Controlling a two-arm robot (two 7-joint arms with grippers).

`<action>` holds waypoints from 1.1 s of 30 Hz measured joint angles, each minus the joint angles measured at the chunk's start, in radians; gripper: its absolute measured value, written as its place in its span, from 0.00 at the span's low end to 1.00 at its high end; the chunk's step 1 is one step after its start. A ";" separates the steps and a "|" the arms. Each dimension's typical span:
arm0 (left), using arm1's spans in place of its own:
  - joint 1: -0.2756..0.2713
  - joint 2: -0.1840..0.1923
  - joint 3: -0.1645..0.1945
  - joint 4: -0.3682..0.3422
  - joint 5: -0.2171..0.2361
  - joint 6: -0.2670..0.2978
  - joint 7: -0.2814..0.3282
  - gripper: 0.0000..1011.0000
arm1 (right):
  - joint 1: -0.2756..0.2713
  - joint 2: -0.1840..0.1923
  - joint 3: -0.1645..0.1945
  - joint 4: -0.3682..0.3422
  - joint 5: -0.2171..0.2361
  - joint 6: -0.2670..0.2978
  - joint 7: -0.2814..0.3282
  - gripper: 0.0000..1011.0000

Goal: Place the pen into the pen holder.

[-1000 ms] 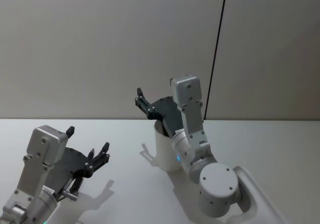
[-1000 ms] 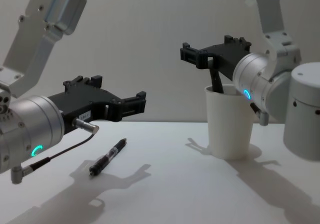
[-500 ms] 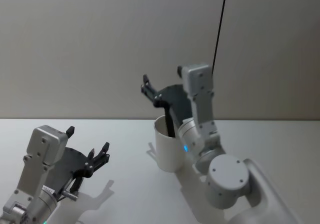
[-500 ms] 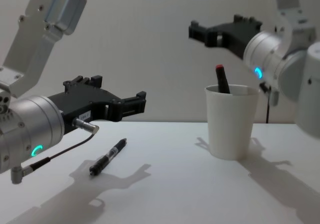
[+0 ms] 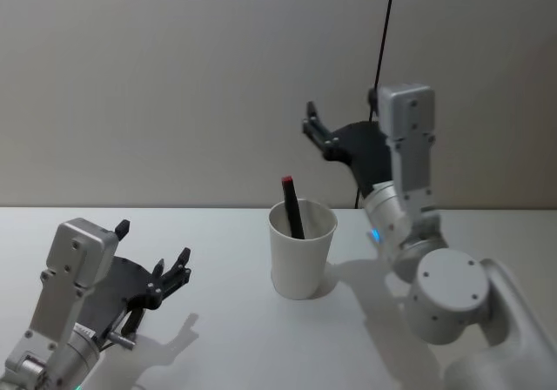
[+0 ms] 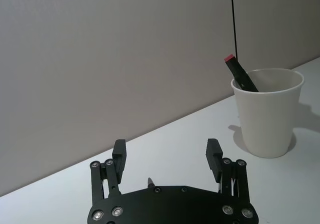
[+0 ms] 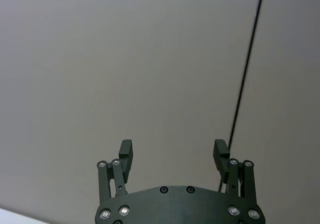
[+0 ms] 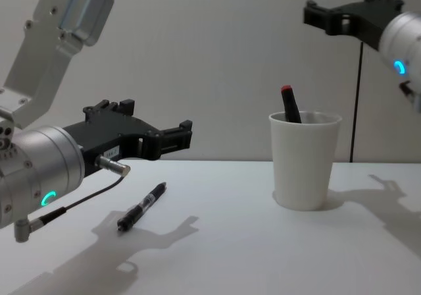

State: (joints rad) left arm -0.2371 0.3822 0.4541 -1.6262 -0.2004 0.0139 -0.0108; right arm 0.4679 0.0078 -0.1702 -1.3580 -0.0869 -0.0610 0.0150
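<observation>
The pen holder (image 5: 301, 252): plain white, no print.
The pen (image 5: 292, 207) in it: black barrel, red end.
The second pen (image 8: 141, 207): black, with small pale marks along the barrel.
My left fingers (image 6: 119, 151): matt black, with silver screw heads (image 6: 115, 212) on the black plate behind.
My right fingers (image 7: 126, 151): the same black, the same silver screws.
My left arm (image 8: 39, 166): silver-grey casing, with a cyan ring of light (image 8: 46, 199).
My right arm (image 5: 448, 296): pale grey, with a cyan light too.
The surface (image 8: 263, 255): plain white, with grey shadows.
The wall (image 5: 174, 85): flat grey-beige, with one thin black vertical line (image 5: 384, 50).
</observation>
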 joint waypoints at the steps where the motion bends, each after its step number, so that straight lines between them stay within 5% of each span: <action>1: 0.000 0.000 0.000 0.000 0.000 0.000 0.000 0.99 | 0.000 0.000 0.000 0.000 0.000 0.000 -0.001 0.99; 12: 0.000 0.000 0.000 0.000 0.000 0.000 0.000 0.99 | -0.036 0.023 -0.005 -0.030 0.025 0.007 0.002 0.99; 33: 0.000 0.000 0.000 0.000 0.000 0.000 0.000 0.99 | -0.238 0.162 -0.029 -0.202 0.185 0.047 0.026 0.99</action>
State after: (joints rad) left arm -0.2372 0.3821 0.4542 -1.6262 -0.2004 0.0139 -0.0110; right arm 0.2294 0.1700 -0.1993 -1.5604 0.0984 -0.0138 0.0405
